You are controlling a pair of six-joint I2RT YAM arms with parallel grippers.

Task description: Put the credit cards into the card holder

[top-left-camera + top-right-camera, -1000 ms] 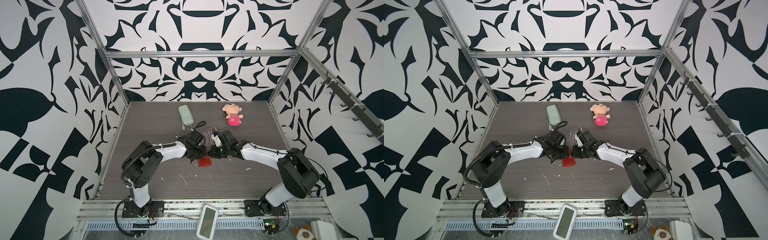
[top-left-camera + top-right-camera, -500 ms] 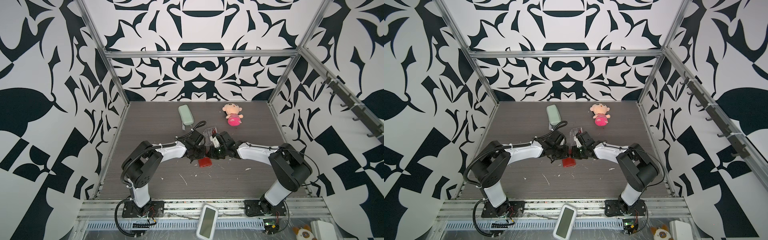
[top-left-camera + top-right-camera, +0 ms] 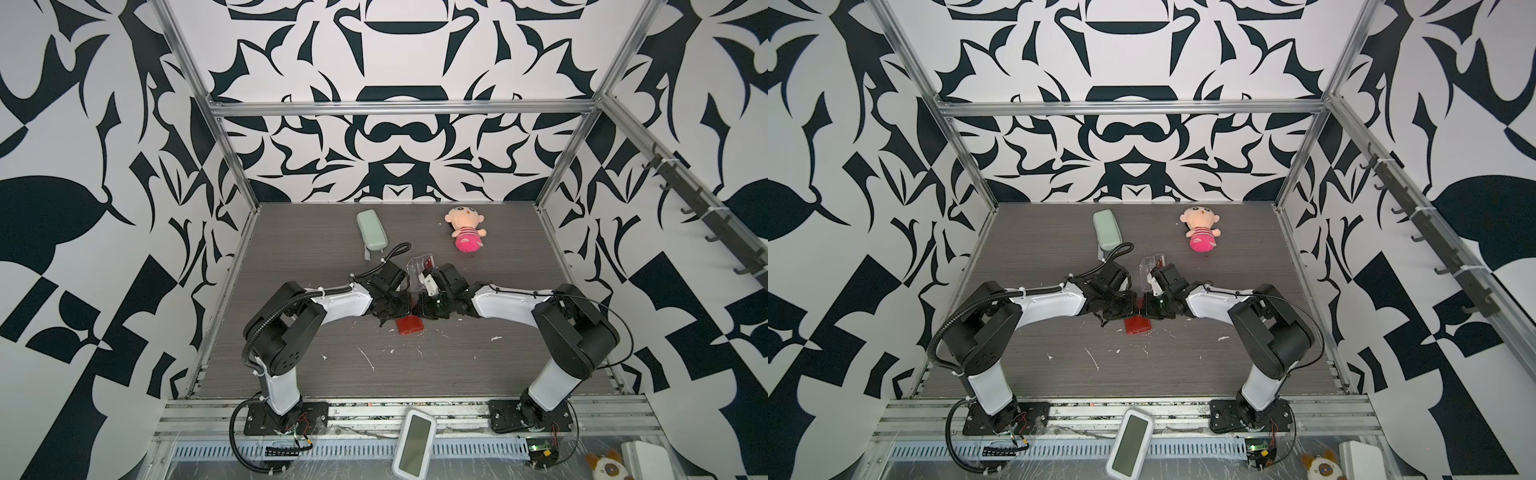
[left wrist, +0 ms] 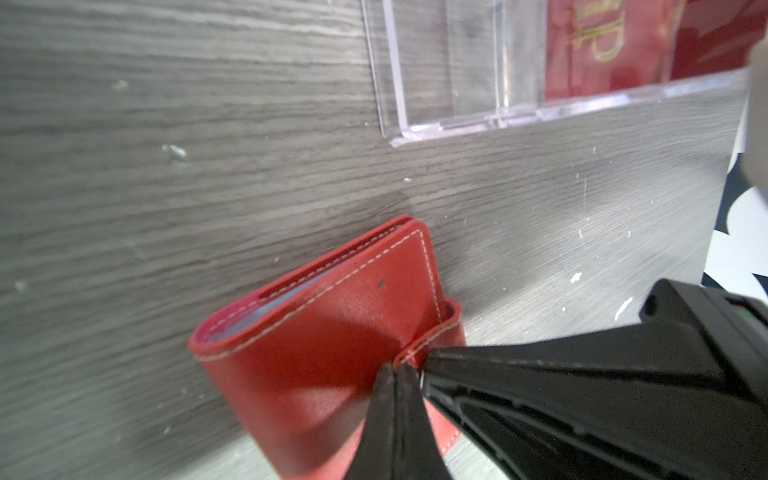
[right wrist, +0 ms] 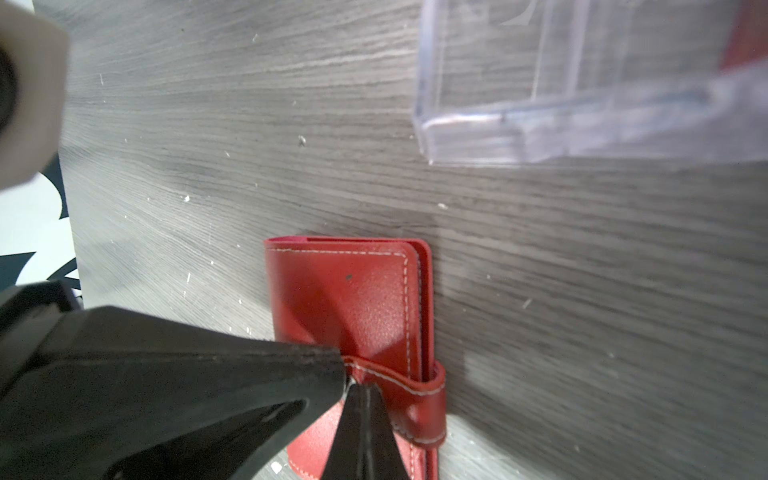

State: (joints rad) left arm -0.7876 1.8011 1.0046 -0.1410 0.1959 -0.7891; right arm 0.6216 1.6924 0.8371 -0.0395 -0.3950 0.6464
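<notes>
Right arm (image 3: 511, 301) inward; wallet (image 3: 410, 325) seemingly closed

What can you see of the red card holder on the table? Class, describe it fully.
The card holder is a red, leather-look wallet with pale stitching along its edges. It lies on the grey wood-grain table, folded shut, with a strap-like tab wrapped round one edge. A pale bluish layer shows inside its open end. The shut left gripper and right gripper both touch it at the tab's end.

Card holder (image 4: 324, 332) lower part behind left tool (image 4: 395, 370), inside hidden; clear box (image 4: 428, 62) cut by edge (gold lettering unreadable).
</notes>
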